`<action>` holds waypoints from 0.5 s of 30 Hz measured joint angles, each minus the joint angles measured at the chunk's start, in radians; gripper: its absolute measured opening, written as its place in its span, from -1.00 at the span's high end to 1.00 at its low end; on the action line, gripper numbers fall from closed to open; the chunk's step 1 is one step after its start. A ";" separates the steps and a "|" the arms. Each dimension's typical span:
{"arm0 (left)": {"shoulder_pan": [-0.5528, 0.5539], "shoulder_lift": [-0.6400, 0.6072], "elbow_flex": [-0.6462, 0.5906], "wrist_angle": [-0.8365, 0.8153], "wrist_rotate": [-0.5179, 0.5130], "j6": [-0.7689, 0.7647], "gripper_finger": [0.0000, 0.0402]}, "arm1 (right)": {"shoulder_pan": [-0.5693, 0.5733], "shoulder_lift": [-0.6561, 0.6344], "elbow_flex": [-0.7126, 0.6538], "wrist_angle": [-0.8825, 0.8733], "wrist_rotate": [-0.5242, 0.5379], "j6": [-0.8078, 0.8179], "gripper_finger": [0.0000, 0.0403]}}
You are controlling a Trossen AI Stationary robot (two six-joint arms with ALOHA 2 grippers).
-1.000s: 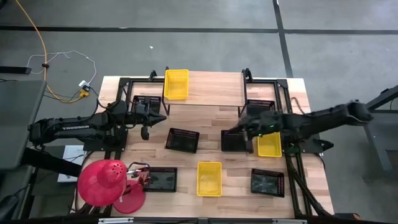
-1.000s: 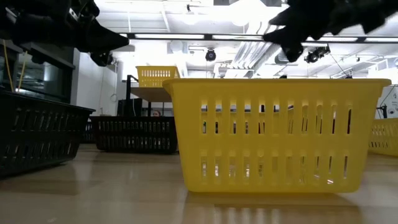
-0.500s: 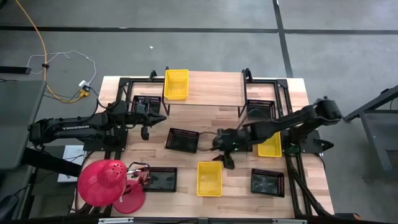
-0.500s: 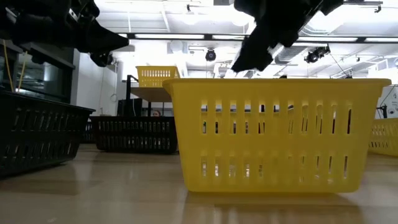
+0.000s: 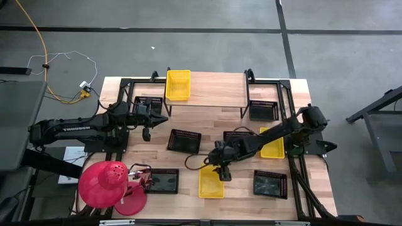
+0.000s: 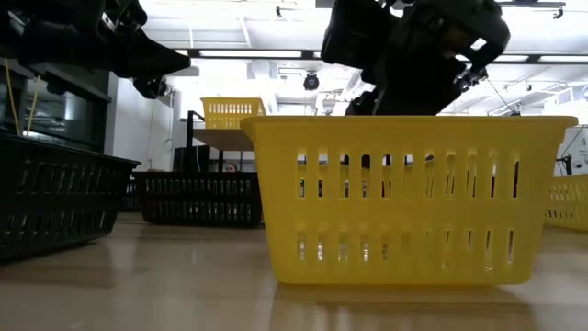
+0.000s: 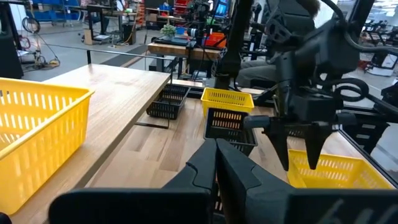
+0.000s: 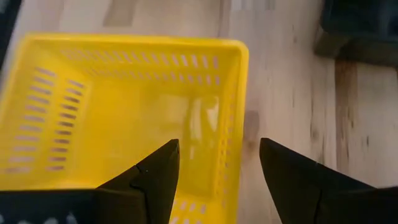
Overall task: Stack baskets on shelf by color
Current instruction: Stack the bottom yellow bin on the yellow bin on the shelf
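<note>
The right gripper hangs spread wide above the yellow basket; its jaws straddle the basket's wall. The left gripper waits clenched beside the shelf.

Glossy yellow plastic basket; smooth pale wood tabletop.

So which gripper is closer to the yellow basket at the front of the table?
The right gripper, open, right above the yellow basket's rim. The left gripper waits far off, near the shelf.
</note>
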 joint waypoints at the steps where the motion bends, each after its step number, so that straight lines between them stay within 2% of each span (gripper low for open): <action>1: 0.000 0.000 0.000 0.000 0.000 0.000 1.00 | 0.005 0.000 0.000 -0.006 0.012 0.004 -0.05; 8: 0.000 0.001 0.000 0.000 0.000 0.000 1.00 | 0.021 -0.001 -0.002 -0.023 0.055 0.043 0.03; 11: 0.000 0.001 0.000 0.000 0.000 0.000 1.00 | 0.022 -0.001 -0.002 -0.034 0.072 0.046 0.19; 15: 0.000 0.001 0.000 0.000 0.000 0.000 1.00 | 0.021 -0.001 -0.002 -0.036 0.077 0.046 0.54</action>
